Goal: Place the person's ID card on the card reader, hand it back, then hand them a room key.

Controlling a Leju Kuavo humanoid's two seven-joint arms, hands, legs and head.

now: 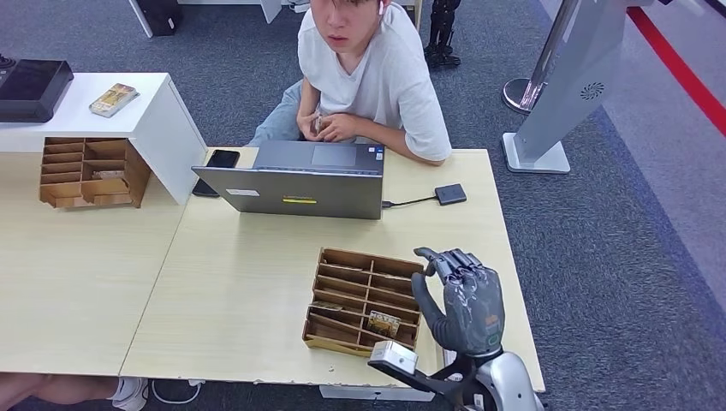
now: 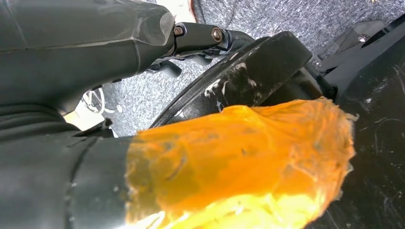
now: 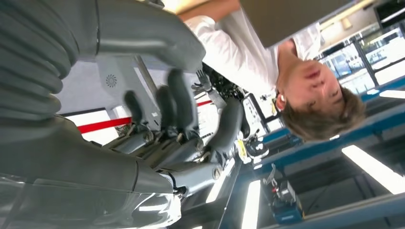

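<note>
My right hand (image 1: 463, 298) is raised above the table's front right corner, palm forward, holding nothing. Its dark fingers (image 3: 175, 102) are still bent, just opening. The small black card reader (image 1: 450, 193) lies on the table, cabled to the grey laptop (image 1: 300, 181). A wooden divided tray (image 1: 364, 300) just left of my hand holds key cards (image 1: 384, 323). The person (image 1: 368, 68) sits behind the laptop with both hands together at the table edge; whether they hold a card I cannot tell. My left hand (image 2: 95, 43) hangs low over the floor, holding nothing.
A phone (image 1: 223, 158) lies left of the laptop. A second wooden tray (image 1: 86, 171) sits on the left table beside a white stand (image 1: 154, 120) carrying a black device (image 1: 30, 86) and a small box (image 1: 113, 98). A grey kiosk base (image 1: 556, 111) stands on the carpet to the right.
</note>
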